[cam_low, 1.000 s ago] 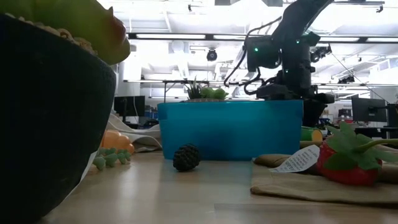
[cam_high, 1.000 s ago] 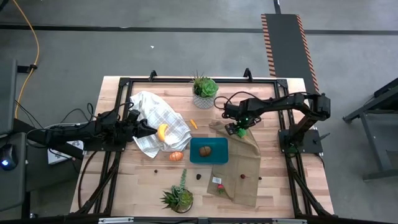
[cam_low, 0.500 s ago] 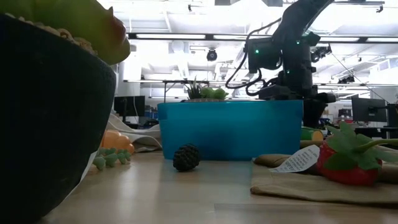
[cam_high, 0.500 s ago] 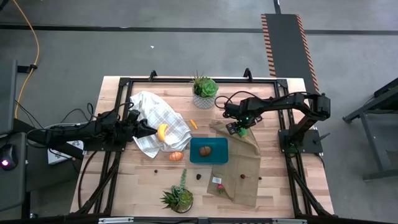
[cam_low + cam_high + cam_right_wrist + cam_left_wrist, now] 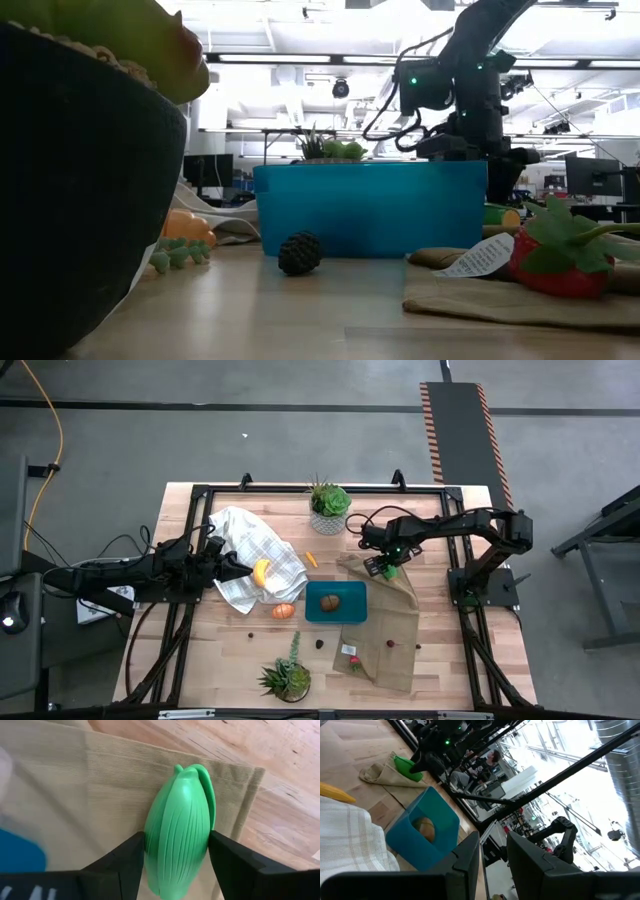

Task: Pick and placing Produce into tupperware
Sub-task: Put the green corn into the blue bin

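Observation:
The teal tupperware stands at mid-table with a brown round piece inside it; it fills the middle of the low view. My right gripper is shut on the bright green piece, over the far corner of the tan cloth. The yellow banana lies on the white checked cloth. My left gripper, open, waits beside the banana. An orange piece lies left of the tupperware, and a smaller one lies farther back. My right gripper pinches the green piece between its two fingers, one on each long ribbed side. The fingers lie along the piece and come from above. Tan cloth shows right behind it; whether it is lifted clear I cannot tell.
Two spiky potted plants stand at the far edge and the near edge. A strawberry lies on the tan cloth's near part, and a dark berry on bare wood near the tupperware. Bare wood shows at the near left.

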Available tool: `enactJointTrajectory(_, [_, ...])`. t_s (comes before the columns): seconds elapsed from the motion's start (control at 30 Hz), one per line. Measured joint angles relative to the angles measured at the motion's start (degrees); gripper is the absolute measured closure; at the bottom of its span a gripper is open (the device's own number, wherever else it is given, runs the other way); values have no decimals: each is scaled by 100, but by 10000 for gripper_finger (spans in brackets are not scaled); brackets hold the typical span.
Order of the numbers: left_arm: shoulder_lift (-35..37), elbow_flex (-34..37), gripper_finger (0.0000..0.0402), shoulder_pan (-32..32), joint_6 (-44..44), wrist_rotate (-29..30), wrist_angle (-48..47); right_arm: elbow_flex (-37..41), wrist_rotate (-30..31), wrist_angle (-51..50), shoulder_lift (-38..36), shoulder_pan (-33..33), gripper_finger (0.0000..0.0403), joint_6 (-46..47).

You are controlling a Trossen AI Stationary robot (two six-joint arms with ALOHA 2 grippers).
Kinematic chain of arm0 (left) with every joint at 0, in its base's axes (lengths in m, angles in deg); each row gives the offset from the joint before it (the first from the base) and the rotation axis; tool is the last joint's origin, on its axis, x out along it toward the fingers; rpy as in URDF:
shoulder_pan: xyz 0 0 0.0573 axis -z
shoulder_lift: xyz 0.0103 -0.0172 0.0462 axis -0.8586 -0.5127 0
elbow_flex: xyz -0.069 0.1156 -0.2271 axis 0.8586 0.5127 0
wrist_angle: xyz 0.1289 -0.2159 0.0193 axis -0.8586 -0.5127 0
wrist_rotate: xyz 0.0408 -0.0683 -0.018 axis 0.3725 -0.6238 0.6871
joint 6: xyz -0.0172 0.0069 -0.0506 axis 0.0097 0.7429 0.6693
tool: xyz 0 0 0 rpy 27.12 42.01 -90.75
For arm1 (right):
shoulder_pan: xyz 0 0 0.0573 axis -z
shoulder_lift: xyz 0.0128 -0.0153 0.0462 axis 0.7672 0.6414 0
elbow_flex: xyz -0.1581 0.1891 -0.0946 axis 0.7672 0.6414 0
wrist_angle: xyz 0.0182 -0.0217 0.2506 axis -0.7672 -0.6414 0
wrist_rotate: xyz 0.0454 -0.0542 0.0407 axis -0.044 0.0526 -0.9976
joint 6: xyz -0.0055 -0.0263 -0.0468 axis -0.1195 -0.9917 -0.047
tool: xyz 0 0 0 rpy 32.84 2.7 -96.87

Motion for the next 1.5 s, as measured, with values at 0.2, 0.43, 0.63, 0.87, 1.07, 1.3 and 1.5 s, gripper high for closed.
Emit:
enactJointTrajectory(0.2, [0,0,314,-1,-2,0,0,0,2,35,-578,0,208,130])
enactJointTrajectory(0.43, [0,0,314,0,-2,0,2,0,4,62,-1370,-65,208,304])
enactJointTrajectory(0.63, [0,0,314,1,-2,1,0,0,4,251,-1935,-336,208,410])
enactJointTrajectory(0.87, [0,0,314,-1,4,2,0,0,2,881,-2231,-733,208,409])
enactJointTrajectory(1.07, [-2,0,314,-1,20,2,2,0,-217,1877,-2250,-1012,208,181])
enactJointTrajectory(1.3, [0,0,314,0,167,0,2,0,-360,2978,-2250,-1346,208,109])
enactJointTrajectory(1.5, [0,0,314,1,581,0,50,0,-392,3603,-2250,-1621,208,170])
